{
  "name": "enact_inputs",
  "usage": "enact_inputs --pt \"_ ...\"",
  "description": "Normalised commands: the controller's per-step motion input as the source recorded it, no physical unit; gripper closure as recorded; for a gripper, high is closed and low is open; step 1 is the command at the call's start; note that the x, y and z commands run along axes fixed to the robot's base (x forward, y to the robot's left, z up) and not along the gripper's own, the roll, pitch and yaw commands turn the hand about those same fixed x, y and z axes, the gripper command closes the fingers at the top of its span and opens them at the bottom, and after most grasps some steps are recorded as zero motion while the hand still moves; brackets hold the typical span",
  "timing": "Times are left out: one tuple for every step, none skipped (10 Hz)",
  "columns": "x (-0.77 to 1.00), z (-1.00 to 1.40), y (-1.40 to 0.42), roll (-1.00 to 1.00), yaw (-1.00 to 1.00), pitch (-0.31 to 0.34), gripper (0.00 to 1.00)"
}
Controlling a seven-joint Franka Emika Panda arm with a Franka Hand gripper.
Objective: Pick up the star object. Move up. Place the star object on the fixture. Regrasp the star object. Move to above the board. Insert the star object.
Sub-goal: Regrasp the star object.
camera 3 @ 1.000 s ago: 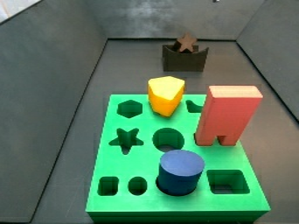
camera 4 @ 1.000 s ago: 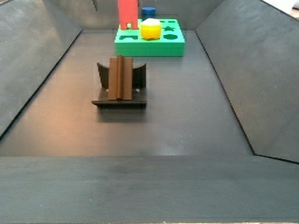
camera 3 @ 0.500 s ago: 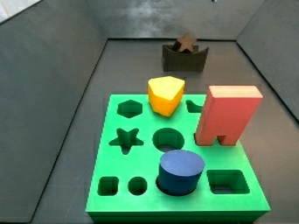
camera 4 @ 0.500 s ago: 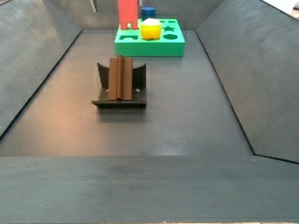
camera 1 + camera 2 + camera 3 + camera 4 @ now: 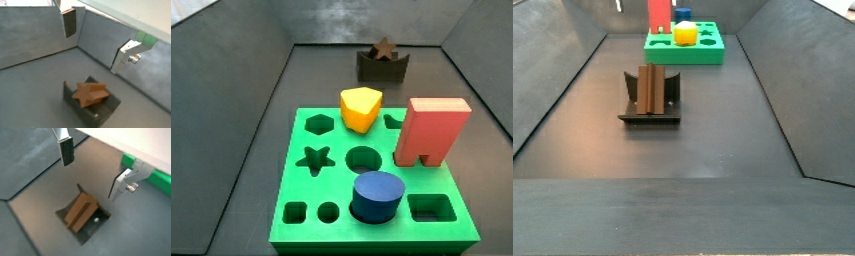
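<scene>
The brown star object (image 5: 382, 48) rests on the dark fixture (image 5: 382, 68) at the far end of the floor. In a side view it lies lengthwise in the fixture (image 5: 649, 115) as a brown bar (image 5: 651, 90). In both wrist views the gripper (image 5: 98, 39) (image 5: 93, 167) is open and empty above the star (image 5: 90, 94) (image 5: 80, 212), with both fingers apart and clear of it. The green board (image 5: 331, 190) has a star-shaped hole (image 5: 315, 158) that stands empty.
On the board stand a yellow pentagonal piece (image 5: 361, 108), a red block (image 5: 432, 130) and a blue cylinder (image 5: 377, 196). Grey walls slope up on both sides of the dark floor (image 5: 687, 150). The board's edge shows in a wrist view (image 5: 157, 178).
</scene>
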Motion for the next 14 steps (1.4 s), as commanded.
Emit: enact_inputs --pt "0.01 0.0 -0.02 1.0 0.02 0.021 0.0" --pt "0.03 -0.01 -0.03 1.0 0.03 0.033 0.0" --pt "0.04 0.0 -0.03 1.0 0.03 0.045 0.0" --pt "0.06 -0.01 -0.03 1.0 0.04 0.067 0.0" --pt "0.07 -0.01 -0.03 1.0 0.04 0.079 0.0" --pt "0.08 -0.01 -0.03 1.0 0.06 0.115 0.0" --pt "0.09 -0.01 -0.04 1.0 0.08 0.14 0.0" --pt "0.09 -0.02 -0.04 0.88 0.12 0.16 0.0" --pt "0.09 -0.01 -0.04 0.74 0.13 0.155 0.0" --pt "0.09 -0.02 -0.04 0.42 0.16 0.131 0.0" --pt "0.09 -0.01 -0.04 0.32 0.17 0.118 0.0" --pt "0.08 0.0 -0.03 0.2 0.18 0.075 0.0" --pt "0.03 -1.0 0.07 0.22 0.21 0.07 0.0" --pt "0.03 -1.0 0.07 0.2 0.21 0.042 0.0"
